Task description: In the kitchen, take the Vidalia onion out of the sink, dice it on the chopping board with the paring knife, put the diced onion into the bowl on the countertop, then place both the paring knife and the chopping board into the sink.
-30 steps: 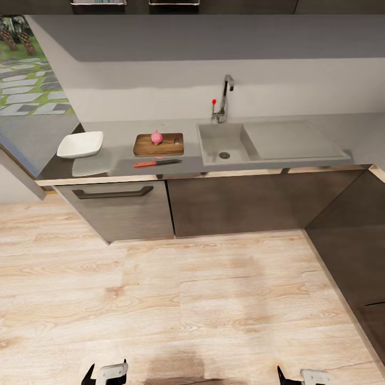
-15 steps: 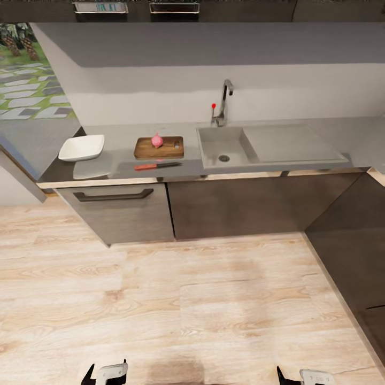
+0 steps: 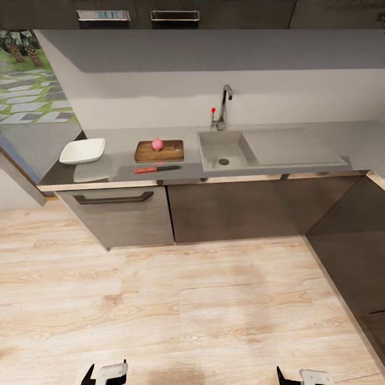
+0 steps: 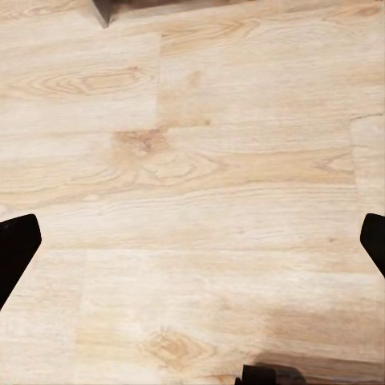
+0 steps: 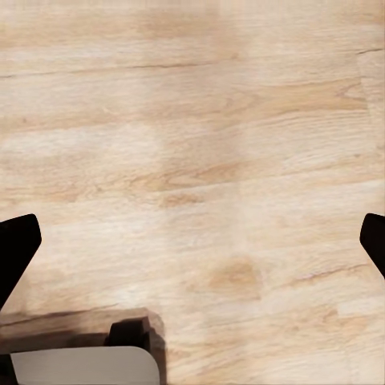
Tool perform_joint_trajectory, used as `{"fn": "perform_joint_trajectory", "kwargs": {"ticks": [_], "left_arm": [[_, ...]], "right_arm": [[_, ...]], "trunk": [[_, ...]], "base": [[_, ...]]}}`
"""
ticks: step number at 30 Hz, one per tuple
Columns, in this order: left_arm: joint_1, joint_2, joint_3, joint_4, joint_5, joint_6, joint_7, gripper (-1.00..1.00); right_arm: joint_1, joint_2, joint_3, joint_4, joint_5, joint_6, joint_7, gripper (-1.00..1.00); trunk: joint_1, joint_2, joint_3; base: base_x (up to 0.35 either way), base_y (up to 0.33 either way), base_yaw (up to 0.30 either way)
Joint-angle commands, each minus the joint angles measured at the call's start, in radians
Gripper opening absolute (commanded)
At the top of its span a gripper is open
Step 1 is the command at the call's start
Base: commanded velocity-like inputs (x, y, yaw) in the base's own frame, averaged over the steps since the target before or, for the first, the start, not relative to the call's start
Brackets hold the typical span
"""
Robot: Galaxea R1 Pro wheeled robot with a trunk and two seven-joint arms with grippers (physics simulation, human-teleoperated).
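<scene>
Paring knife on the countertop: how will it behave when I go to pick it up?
The paring knife lies flat on the glossy countertop, so it will probably slide if nudged. It looks slim and low, leaving little to grip under. The red handle seems the thicker, safer end to close on.

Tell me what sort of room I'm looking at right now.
A home kitchen, most likely: a matte grey sink with a chrome tap set in a grey countertop over dark cabinets, plus a chopping board and paring knife laid out.
</scene>
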Motion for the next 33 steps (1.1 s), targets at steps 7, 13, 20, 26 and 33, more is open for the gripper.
{"fn": "perform_joint_trajectory", "kwargs": {"ticks": [7,13,20,26,33], "left_arm": [[-0.002,-0.001,-0.009,0.004,0.010,-0.006,0.000,1.00],[-0.002,-0.001,-0.009,0.004,0.010,-0.006,0.000,1.00],[-0.002,-0.001,-0.009,0.004,0.010,-0.006,0.000,1.00],[-0.002,-0.001,-0.009,0.004,0.010,-0.006,0.001,1.00],[-0.002,-0.001,-0.009,0.004,0.010,-0.006,0.001,1.00]], "right_arm": [[0.000,0.000,0.000,0.001,-0.005,-0.003,0.003,1.00],[0.000,0.000,0.000,0.001,-0.005,-0.003,0.003,1.00],[0.000,0.000,0.000,0.001,-0.005,-0.003,0.003,1.00],[0.000,0.001,0.000,0.001,-0.004,-0.003,0.003,1.00],[0.000,0.001,0.000,0.001,-0.004,-0.003,0.003,1.00]], "trunk": [[0.027,-0.050,-0.012],[0.050,-0.092,-0.021],[0.077,-0.141,-0.032],[0.100,-0.183,-0.041],[0.127,-0.232,-0.052]], "base": [[0.000,0.000,0.000],[0.000,0.000,0.000],[0.000,0.000,0.000],[0.000,0.000,0.000],[0.000,0.000,0.000]]}}
